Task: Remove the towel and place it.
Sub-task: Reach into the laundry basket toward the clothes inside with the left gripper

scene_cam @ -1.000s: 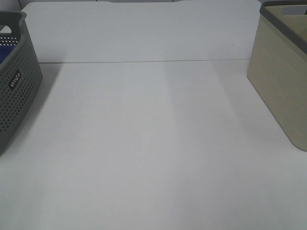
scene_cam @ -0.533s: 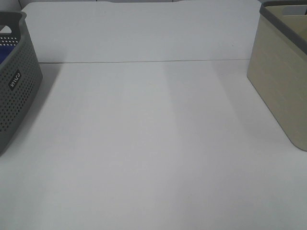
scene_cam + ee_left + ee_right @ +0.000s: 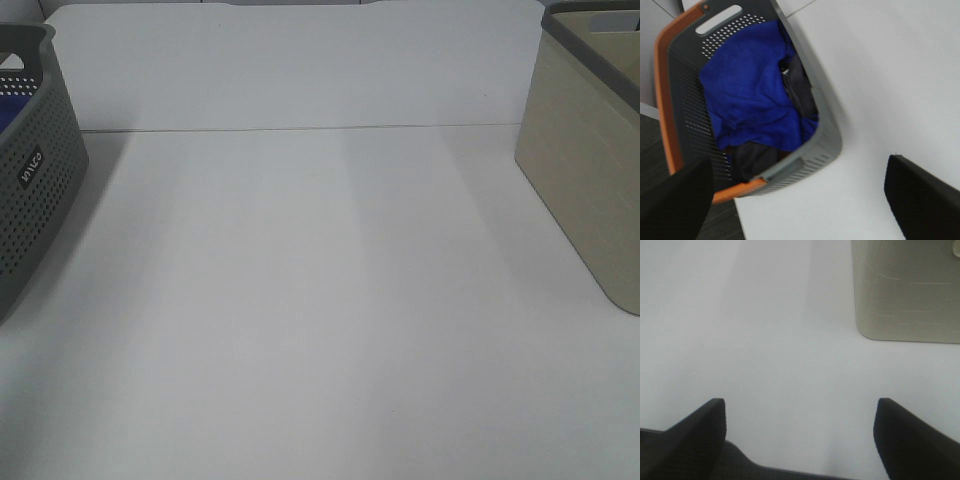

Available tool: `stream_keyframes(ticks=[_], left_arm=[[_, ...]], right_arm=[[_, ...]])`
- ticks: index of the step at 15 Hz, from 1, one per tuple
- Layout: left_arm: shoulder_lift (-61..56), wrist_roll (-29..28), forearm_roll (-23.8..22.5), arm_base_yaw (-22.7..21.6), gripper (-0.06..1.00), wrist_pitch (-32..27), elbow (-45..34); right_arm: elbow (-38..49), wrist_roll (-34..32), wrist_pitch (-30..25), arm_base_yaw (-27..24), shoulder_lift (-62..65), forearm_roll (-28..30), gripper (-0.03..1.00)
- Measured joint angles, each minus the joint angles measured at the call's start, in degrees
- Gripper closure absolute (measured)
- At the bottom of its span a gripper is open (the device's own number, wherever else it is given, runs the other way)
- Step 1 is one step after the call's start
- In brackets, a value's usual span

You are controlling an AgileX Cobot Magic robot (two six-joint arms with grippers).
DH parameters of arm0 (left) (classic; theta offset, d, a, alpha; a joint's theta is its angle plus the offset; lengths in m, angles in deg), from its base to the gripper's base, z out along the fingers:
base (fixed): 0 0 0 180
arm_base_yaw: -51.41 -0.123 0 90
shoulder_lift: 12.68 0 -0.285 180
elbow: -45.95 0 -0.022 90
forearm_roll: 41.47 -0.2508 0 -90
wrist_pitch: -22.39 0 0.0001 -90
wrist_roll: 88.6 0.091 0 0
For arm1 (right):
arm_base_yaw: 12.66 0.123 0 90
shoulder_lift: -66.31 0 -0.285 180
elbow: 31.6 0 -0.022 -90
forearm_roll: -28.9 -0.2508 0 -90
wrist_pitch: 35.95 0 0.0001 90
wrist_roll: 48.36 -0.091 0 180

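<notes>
The royal-blue towel (image 3: 747,92) lies crumpled inside a dark grey perforated basket (image 3: 827,145) with an orange rim, over some dark cloth. In the exterior high view only a sliver of the towel (image 3: 6,112) shows inside the grey basket (image 3: 35,190) at the left edge. My left gripper (image 3: 795,200) hovers open above the basket's near corner, its black fingers (image 3: 675,200) wide apart with nothing between them. My right gripper (image 3: 800,440) is open over bare white table, short of the beige basket (image 3: 905,290). Neither gripper shows in the exterior high view.
A beige basket (image 3: 590,170) with a grey rim stands at the right edge of the white table (image 3: 320,300). A seam (image 3: 300,129) crosses the table toward the back. Dark floor shows past the table's edge beside the grey basket.
</notes>
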Motion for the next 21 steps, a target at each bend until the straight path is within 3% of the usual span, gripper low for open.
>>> stream_keyframes(ticks=[3, 10, 12, 13, 15, 18, 21], left_arm=[[16.27, 4.87, -8.48, 0.00, 0.09, 0.11, 13.12], [36.04, 16.04, -25.55, 0.00, 0.09, 0.23, 16.67], [38.79, 18.22, -27.50, 0.00, 0.09, 0.29, 16.67], [40.85, 22.52, -27.67, -0.34, 0.09, 0.29, 16.67], [42.17, 23.84, -28.07, -0.63, 0.09, 0.34, 16.67], [46.81, 22.57, -28.59, -0.63, 0.09, 0.29, 16.96], [52.25, 21.94, -32.31, -0.63, 0.09, 0.97, 16.96]], right_arm=[[0.00, 0.00, 0.00, 0.00, 0.00, 0.00, 0.17], [0.00, 0.00, 0.00, 0.00, 0.00, 0.06, 0.17], [0.00, 0.00, 0.00, 0.00, 0.00, 0.06, 0.17], [0.00, 0.00, 0.00, 0.00, 0.00, 0.06, 0.17], [0.00, 0.00, 0.00, 0.00, 0.00, 0.06, 0.17], [0.00, 0.00, 0.00, 0.00, 0.00, 0.06, 0.17], [0.00, 0.00, 0.00, 0.00, 0.00, 0.06, 0.17]])
